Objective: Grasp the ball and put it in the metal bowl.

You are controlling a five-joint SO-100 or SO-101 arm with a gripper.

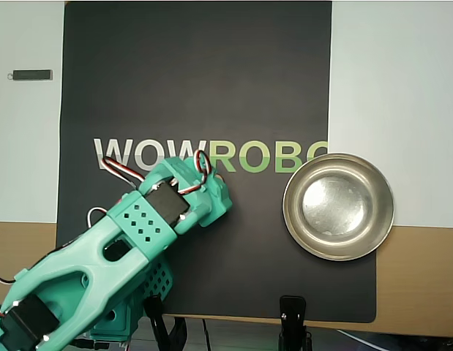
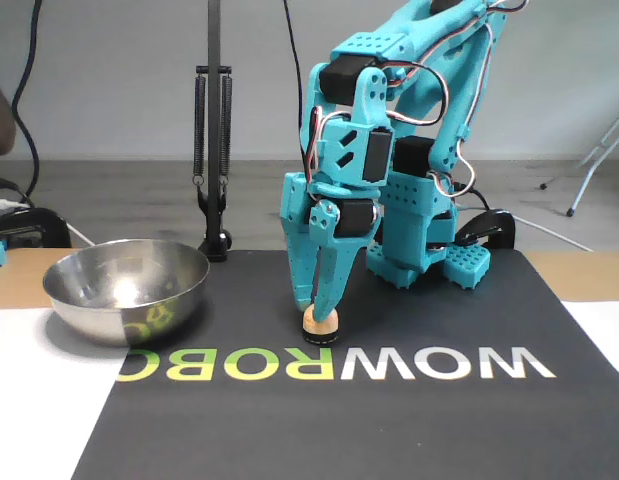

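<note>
In the fixed view the teal gripper [image 2: 318, 306] points straight down at the mat. Its fingertips [image 2: 329, 296] are at the top of the peach-tan ball [image 2: 321, 323], which rests on the black mat on a small dark ring. Only a narrow slit shows between the fingers, and I cannot tell whether they grip the ball. In the overhead view the gripper [image 1: 214, 193] covers the ball, so it is hidden there. The metal bowl [image 2: 89, 290] stands empty at the left of the fixed view, well away from the ball. In the overhead view the bowl [image 1: 293, 216] is at the right.
A black mat [image 1: 197, 88] with WOWROBO lettering covers the table. A black stand with two springs [image 2: 213, 160] rises behind the bowl. A small dark bar [image 1: 32, 74] lies at the far left in the overhead view. The arm's base [image 2: 429, 240] stands behind the gripper.
</note>
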